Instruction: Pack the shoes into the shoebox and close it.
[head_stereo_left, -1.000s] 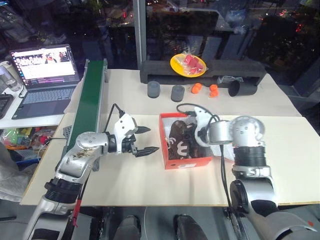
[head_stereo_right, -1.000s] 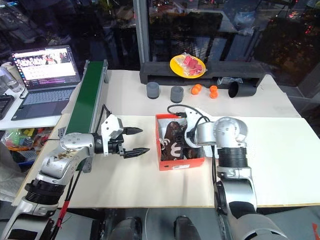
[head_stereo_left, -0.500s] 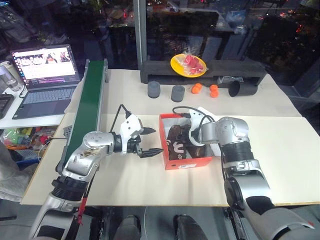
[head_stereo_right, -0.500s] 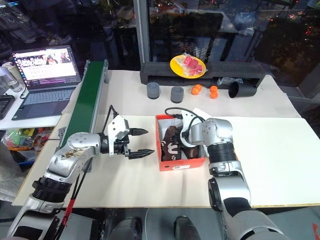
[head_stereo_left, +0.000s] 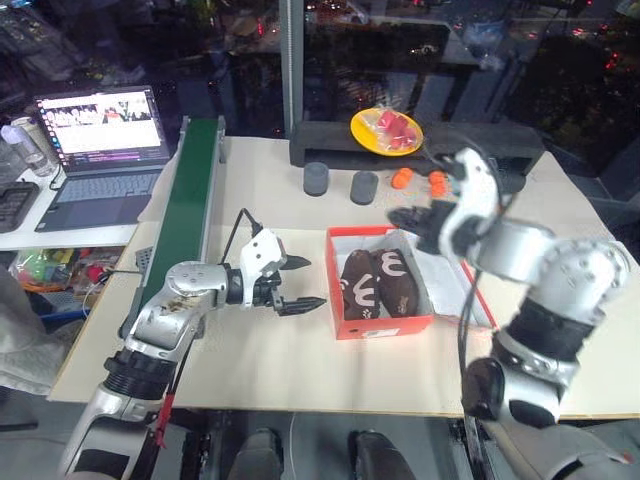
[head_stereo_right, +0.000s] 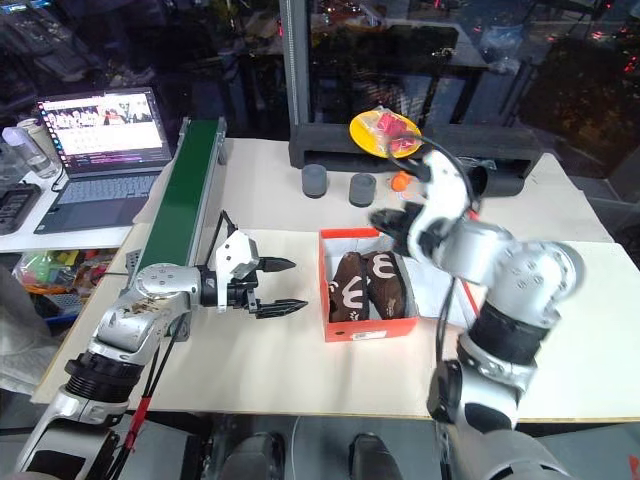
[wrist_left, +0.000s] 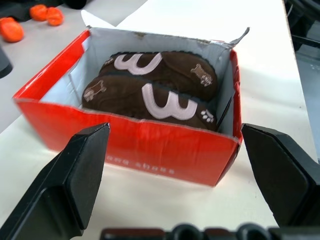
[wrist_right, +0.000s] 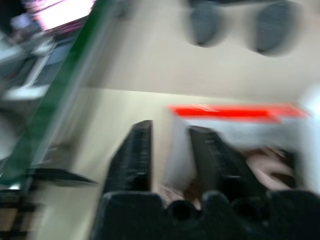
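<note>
Inside box (head_stereo_left: 381, 327): both shoes (head_stereo_left: 378, 282). Left gripper (head_stereo_left: 291, 284) beside it, jaws wide; right gripper (wrist_right: 170, 150) above, jaws narrow, empty.

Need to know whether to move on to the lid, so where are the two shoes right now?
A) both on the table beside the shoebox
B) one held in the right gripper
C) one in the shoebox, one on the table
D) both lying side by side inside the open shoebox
D: both shoes lie side by side inside the shoebox, which is open at the top, with neither gripper holding one.
</note>
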